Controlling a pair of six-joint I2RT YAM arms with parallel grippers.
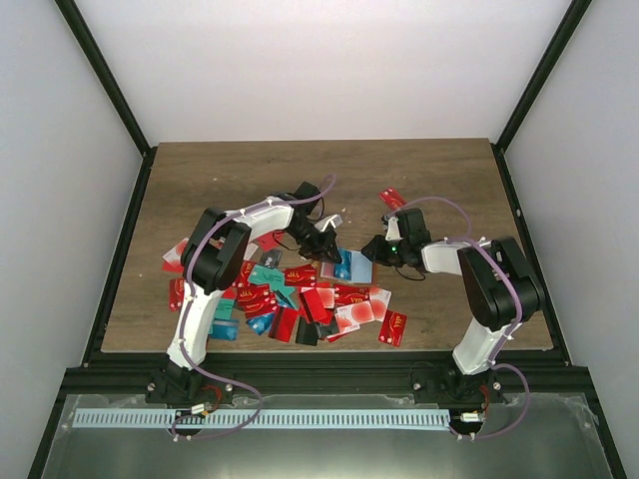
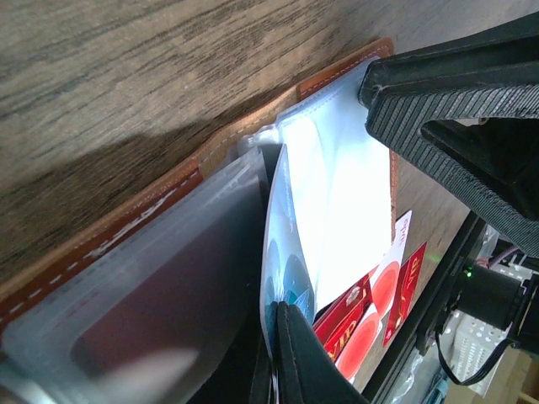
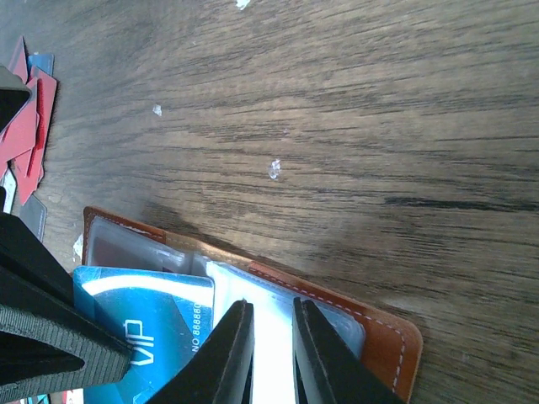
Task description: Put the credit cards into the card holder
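The right gripper (image 3: 269, 318) has its jaws drawn nearly together on a pale, clear plastic leaf that stands up from the open card holder (image 3: 383, 337). The leaf shows as a bright strip in the narrow gap between the two black fingers. In the left wrist view the ribbed outer side of one of those fingers (image 2: 455, 93) presses against the top corner of the same leaf.

The left gripper (image 2: 276, 341) is clenched tight on the edge of a blue card, close beside the right gripper.

This card (image 3: 152, 324), marked VIP, is held over the card holder, just beside the right fingers. The card holder lies spread open and flat on the wooden table (image 1: 250, 180), brown stitched cover down and clear sleeves up. It lies between the two grippers, near the middle of the table.

The heap of cards (image 1: 280, 294), mostly red with some teal and blue, begins at the card holder's left edge. It spreads away from it to the left and toward the arm bases. One red card (image 1: 392, 198) lies alone beyond the card holder, on its far side. Another single card (image 1: 392, 327) lies on its near side, toward the right arm's base.
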